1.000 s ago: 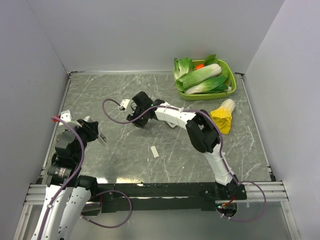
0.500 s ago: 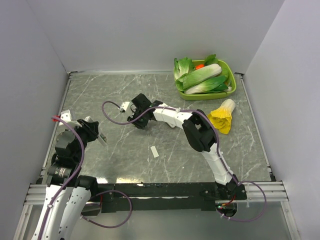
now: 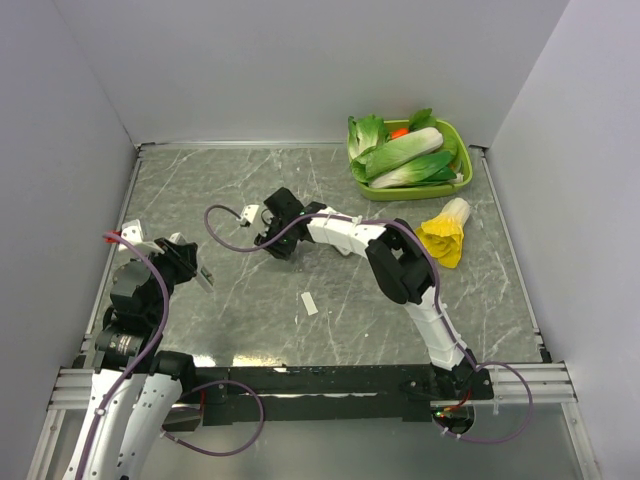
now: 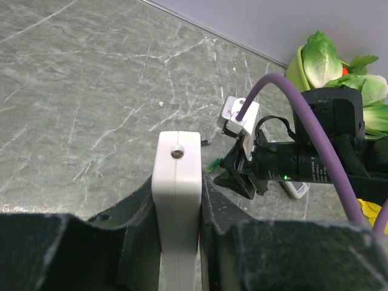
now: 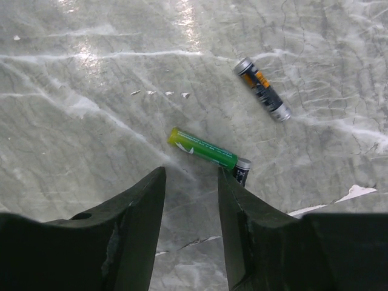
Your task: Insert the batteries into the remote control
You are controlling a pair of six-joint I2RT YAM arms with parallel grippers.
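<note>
Left gripper (image 4: 176, 209): jaws pressed onto the remote (image 4: 176, 159), one on each broad face. The remote stands on edge between them, its end pointing to 12 o'clock in the left wrist view and reaching past the fingertips. In the top view this gripper sits at the 9 o'clock side of the table (image 3: 480, 300).

Right gripper (image 5: 191, 176): jaws spread, nothing between them. It hovers low over the table, at 2 o'clock from the left gripper in the top view.

Green battery (image 5: 203, 150): lies flat on the table just beyond the right gripper's fingertips, at 12 to 1 o'clock from the gap in the right wrist view. Its long axis runs from 10 to 4 o'clock. The green end is just beside the tip of the finger on the view's right; contact cannot be determined.

Dark battery (image 5: 262, 89): carries an orange mark and lies flat at 1 o'clock from the gap, well apart from the green battery and the fingers.

White strip (image 3: 309, 304): lies on the table at 5 o'clock from the right gripper, apart from both grippers.
</note>
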